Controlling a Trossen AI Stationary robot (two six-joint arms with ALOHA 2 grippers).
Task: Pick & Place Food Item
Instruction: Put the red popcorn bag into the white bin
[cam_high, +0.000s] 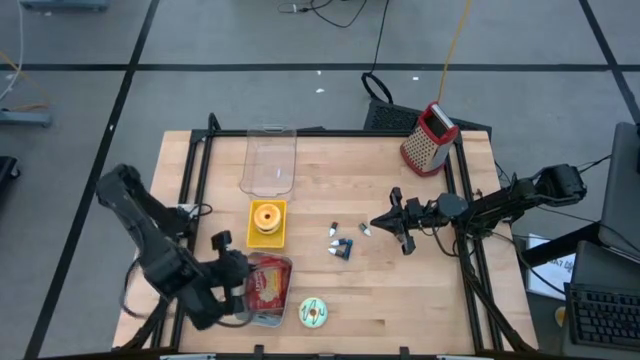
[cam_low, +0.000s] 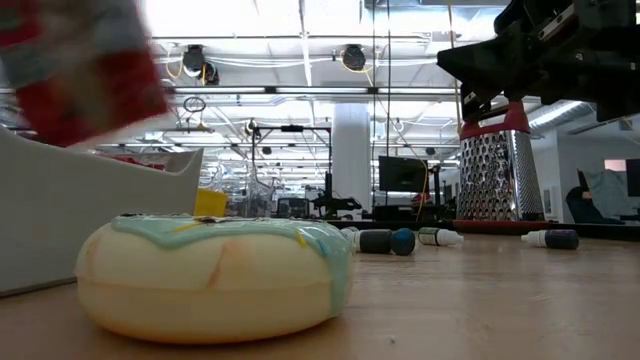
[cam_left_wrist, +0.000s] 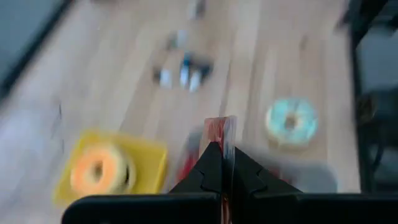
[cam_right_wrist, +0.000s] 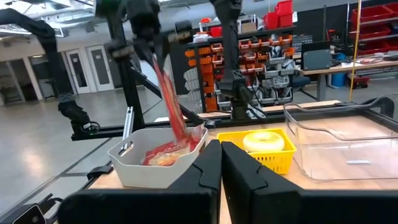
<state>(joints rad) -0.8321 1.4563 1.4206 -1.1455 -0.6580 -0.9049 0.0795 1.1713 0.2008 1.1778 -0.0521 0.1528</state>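
Left gripper (cam_right_wrist: 151, 46): clenched on top edge of red snack packet (cam_right_wrist: 171, 102), packet hanging below it into white bin (cam_right_wrist: 134, 163).
Right gripper (cam_high: 397, 222): closed, empty, waiting well apart.
Step advice: likely open the left gripper and leave the packet in the bin.
Yellow tray (cam_high: 267, 237): orange-iced donut (cam_high: 266, 216).
Clear tub (cam_high: 269, 160): empty.

Red printed food packet (cam_high: 266, 285) in pale grey tub (cam_right_wrist: 134, 163); orange-yellow doughnut (cam_high: 266, 217) on yellow tray (cam_high: 277, 237); cream doughnut with mint-green icing (cam_high: 313, 314); steel grater, red trim (cam_high: 429, 139); clear container (cam_high: 269, 160); light wood table (cam_high: 400, 290)
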